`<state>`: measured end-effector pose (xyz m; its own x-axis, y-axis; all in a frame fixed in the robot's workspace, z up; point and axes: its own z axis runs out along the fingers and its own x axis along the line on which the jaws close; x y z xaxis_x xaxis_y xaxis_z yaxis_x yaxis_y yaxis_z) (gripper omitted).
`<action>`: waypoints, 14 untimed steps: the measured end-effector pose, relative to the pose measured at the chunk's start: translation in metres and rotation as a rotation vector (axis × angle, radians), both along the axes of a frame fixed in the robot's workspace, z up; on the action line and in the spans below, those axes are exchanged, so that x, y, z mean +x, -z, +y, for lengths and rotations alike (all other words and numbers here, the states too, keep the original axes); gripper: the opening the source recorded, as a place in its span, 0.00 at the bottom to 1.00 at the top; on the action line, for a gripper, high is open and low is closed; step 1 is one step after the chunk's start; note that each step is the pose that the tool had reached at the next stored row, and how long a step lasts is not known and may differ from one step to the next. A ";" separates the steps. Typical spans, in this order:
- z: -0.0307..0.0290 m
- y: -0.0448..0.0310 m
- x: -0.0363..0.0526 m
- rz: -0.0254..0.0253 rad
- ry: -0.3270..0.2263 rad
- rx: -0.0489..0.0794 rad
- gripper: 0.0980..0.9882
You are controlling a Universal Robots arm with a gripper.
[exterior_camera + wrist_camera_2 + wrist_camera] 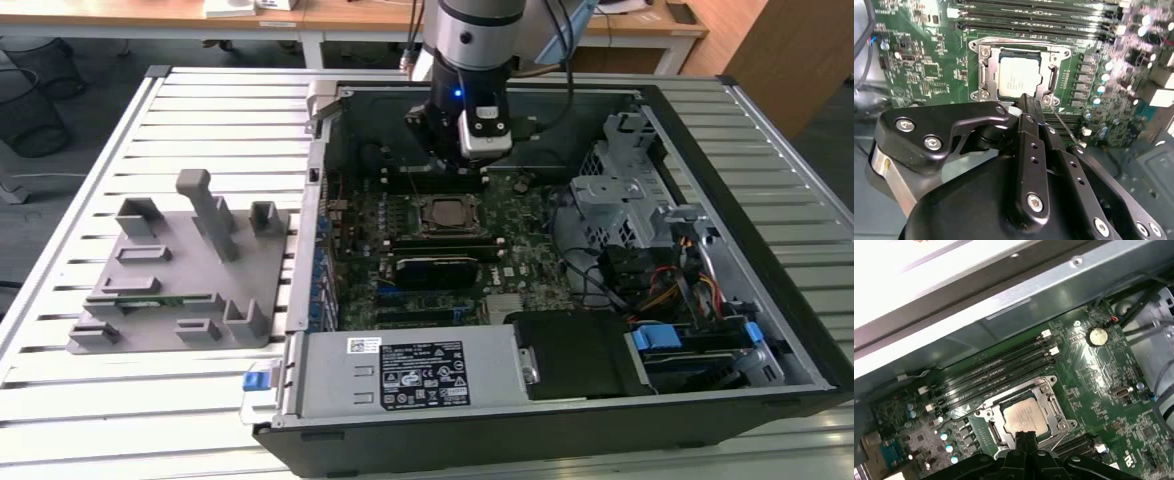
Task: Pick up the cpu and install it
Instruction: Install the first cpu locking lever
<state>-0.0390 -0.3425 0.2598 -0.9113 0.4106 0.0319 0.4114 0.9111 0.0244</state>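
The cpu [447, 213] lies flat in the socket frame on the green motherboard [527, 215], inside the open computer case. Both wrist views show its silvery top, cpu [1018, 75] and cpu [1026, 418], seated level within the metal frame. My gripper [451, 168] hangs above the board just behind the socket, over the memory slots. Its two black fingers [1022, 439] are pressed together with nothing between them, so the gripper [1026, 102] is shut and empty, its tips a short way above the cpu's edge.
A grey plastic holder block [187, 270] stands on the slatted table at the exterior view's left. Inside the case [694, 120] are a power supply box [400, 375], a metal drive cage [621, 190] and bundled cables [661, 290]. Memory slots [999, 367] run beside the socket.
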 end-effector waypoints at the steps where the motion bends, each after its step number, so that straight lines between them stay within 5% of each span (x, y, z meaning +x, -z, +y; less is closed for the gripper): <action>1: 0.0000 0.0002 0.0000 0.0000 -0.018 0.000 0.01; 14: 0.0000 0.0025 0.0000 0.0000 -0.255 0.000 0.01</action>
